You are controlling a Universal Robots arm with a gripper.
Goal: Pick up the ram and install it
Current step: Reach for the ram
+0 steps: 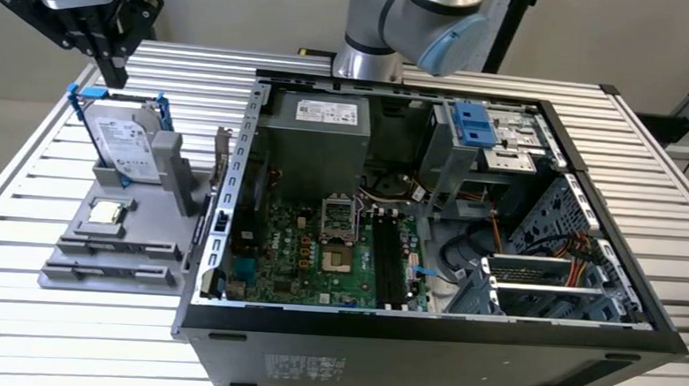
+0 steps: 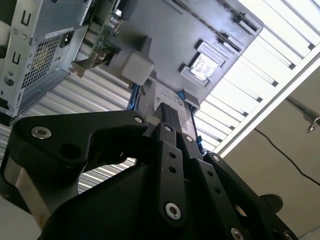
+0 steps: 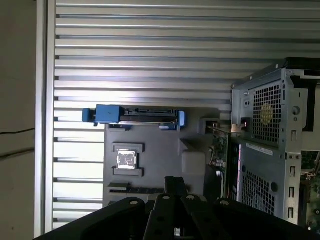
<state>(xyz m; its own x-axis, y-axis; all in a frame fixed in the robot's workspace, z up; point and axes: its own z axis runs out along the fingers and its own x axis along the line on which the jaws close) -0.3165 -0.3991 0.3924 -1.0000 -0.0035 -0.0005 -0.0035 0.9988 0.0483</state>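
Observation:
A thin dark stick that I take for the ram [image 3: 135, 190] lies in a slot of the grey holder [image 1: 75, 276], just in front of the square processor chip [image 1: 110, 212]. In the exterior view that slot [image 1: 118, 247] is at the holder's near end. My gripper [image 1: 114, 79] hangs high over the table's far corner on the exterior view's left, above the upright hard drive [image 1: 129, 142]. Its black fingers are shut and hold nothing. Both wrist views show the gripper [image 2: 169, 119] [image 3: 175, 181] well above the holder.
The open computer case [image 1: 432, 326] fills the table's middle and the exterior view's right. Long black memory slots [image 1: 389, 257] lie on its green board. A green card [image 3: 220, 147] stands on edge between the holder and the case wall. The slatted table [image 1: 30, 336] borders the holder.

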